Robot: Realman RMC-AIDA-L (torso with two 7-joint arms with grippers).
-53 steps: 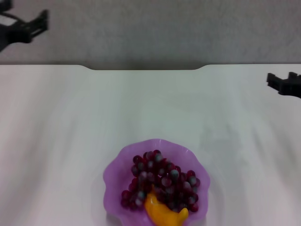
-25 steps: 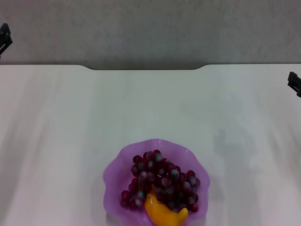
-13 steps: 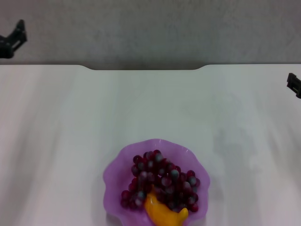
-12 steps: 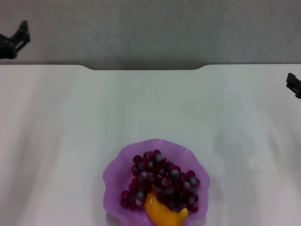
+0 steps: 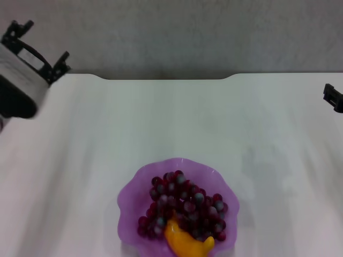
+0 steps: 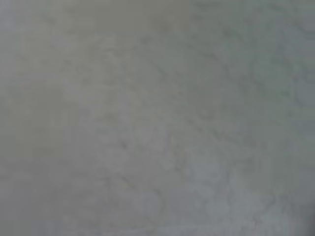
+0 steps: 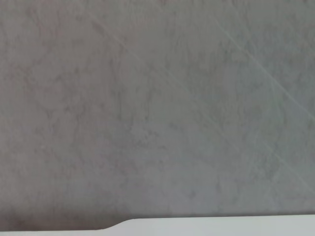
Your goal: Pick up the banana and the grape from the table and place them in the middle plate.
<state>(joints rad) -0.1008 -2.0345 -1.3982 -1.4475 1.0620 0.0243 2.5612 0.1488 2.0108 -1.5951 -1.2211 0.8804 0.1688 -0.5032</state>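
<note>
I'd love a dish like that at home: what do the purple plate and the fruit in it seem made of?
The middle plate looks like translucent plastic or glass: light passes through its wavy rim. The banana has a smooth, uniform orange-yellow skin and the grape beads a pale sheen, so both may be plastic replicas.

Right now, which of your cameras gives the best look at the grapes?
The head view: the grape bunch lies in the middle plate beside the banana, in plain sight. Both wrist views show none of it, only grey surface.

Banana partly buried under grape, lower end cropped. Right hand mostly out of frame; fingers indeterminable.
</note>
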